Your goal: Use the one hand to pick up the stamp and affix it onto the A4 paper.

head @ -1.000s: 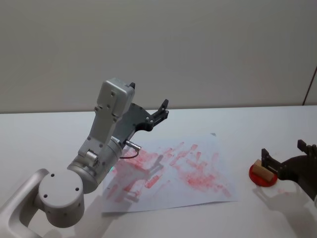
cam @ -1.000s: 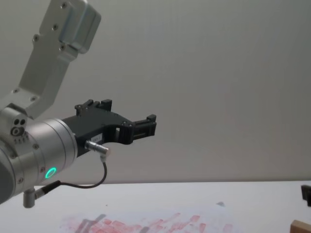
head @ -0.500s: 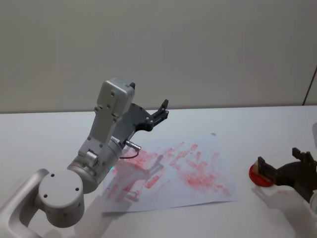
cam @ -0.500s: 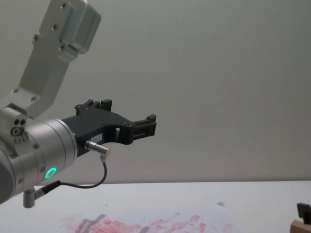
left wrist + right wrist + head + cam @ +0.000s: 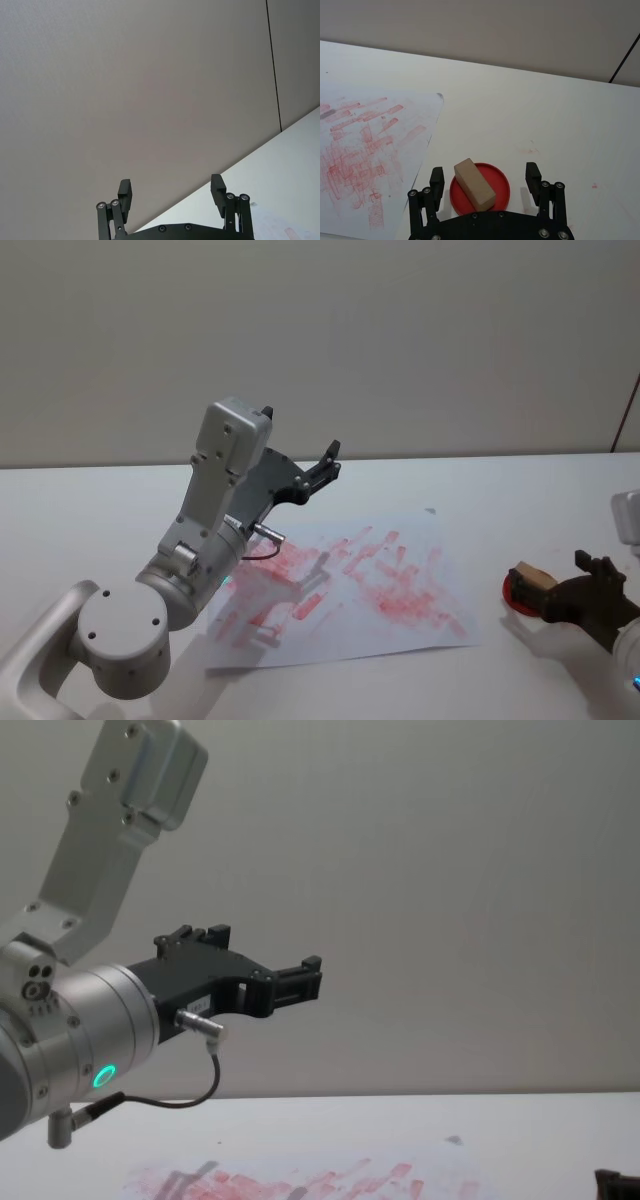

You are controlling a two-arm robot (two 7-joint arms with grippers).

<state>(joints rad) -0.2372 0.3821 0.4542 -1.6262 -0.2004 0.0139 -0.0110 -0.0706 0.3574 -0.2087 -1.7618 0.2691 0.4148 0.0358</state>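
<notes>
Repositioning of the right gripper (image 5: 484,176) is the change: within the last second it has shifted toward the left and lowered. Its jaws are spread, gripping nothing, and flank the stamp (image 5: 475,184), a smooth light-wood block lying skewed on a round red ink pad (image 5: 502,182), right of the A4 paper (image 5: 425,632). Closing on the block appears to be next. The thin white sheet carries smeared red prints. The left gripper (image 5: 170,187) is parked raised at far left, jaws spread.

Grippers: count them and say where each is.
2. The left gripper, open, is raised on the left. The right gripper, open, is low on the right, flanking the stamp on the red pad.
</notes>
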